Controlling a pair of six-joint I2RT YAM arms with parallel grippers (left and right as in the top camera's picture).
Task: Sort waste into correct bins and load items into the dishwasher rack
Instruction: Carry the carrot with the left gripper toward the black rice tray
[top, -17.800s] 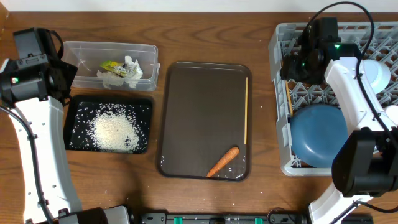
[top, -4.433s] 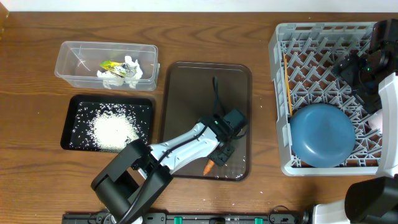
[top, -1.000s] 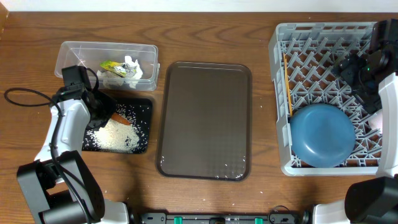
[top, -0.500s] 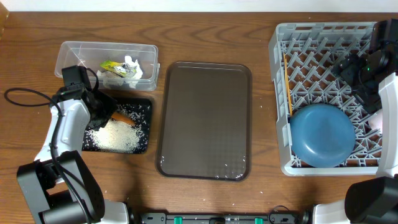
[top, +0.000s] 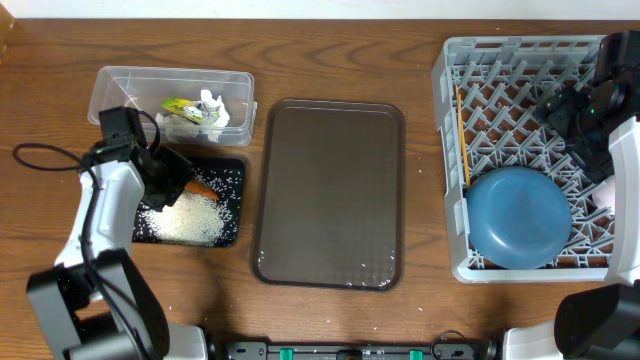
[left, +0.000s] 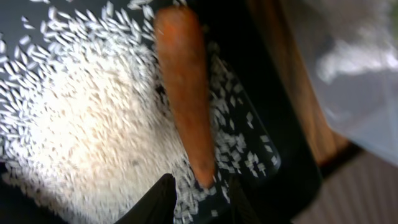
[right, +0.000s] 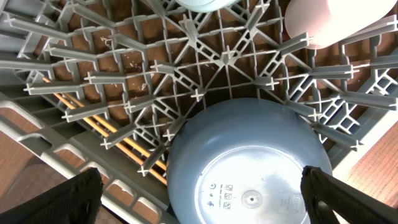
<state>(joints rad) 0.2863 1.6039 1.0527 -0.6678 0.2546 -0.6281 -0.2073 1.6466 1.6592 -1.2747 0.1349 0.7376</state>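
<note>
overhead, blue dish (top: 515, 218) racked, carrot (top: 203, 187) lying in the black tray (top: 230, 238); left pincer (top: 175, 180) grip unclear, right pincer (right: 205, 199) wide open.

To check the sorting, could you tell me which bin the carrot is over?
The shallow black tray: the carrot is over its rice; the clear tub holds paper and wrapper.

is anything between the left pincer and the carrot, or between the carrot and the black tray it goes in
Nothing visible. The carrot lies on the rice inside the black tray, so only the rice is under it. Its tip sits right below the fingertips of the left pincer, with no object between them.
</note>
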